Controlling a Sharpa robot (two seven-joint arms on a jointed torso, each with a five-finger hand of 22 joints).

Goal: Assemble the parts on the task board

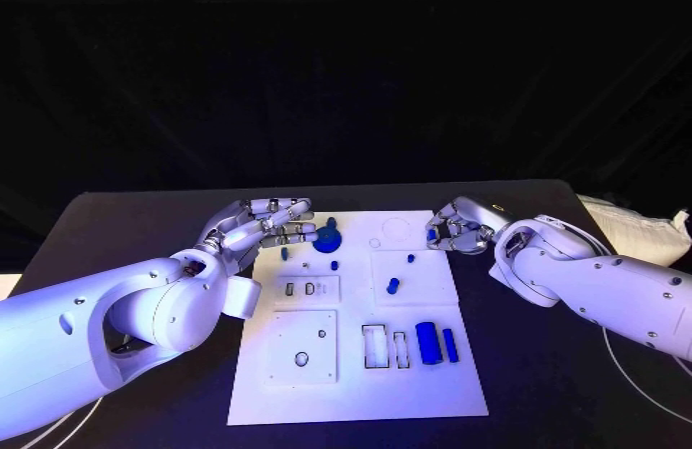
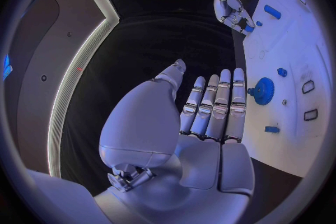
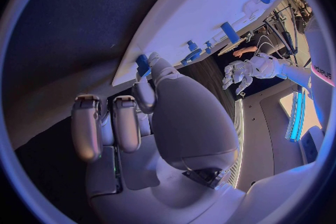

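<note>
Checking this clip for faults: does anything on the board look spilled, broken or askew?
Nothing stands out. The task board lies flat on the table, the blue parts sit on it, including a gear and a cylinder. No damage shows.

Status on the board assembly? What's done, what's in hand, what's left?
Done: nothing clearly seated. In hand: the left hand is open beside the blue gear, touching nothing; the right hand pinches a small blue part at the task board edge. Left: the cylinder, bar and small pieces lie loose.
</note>
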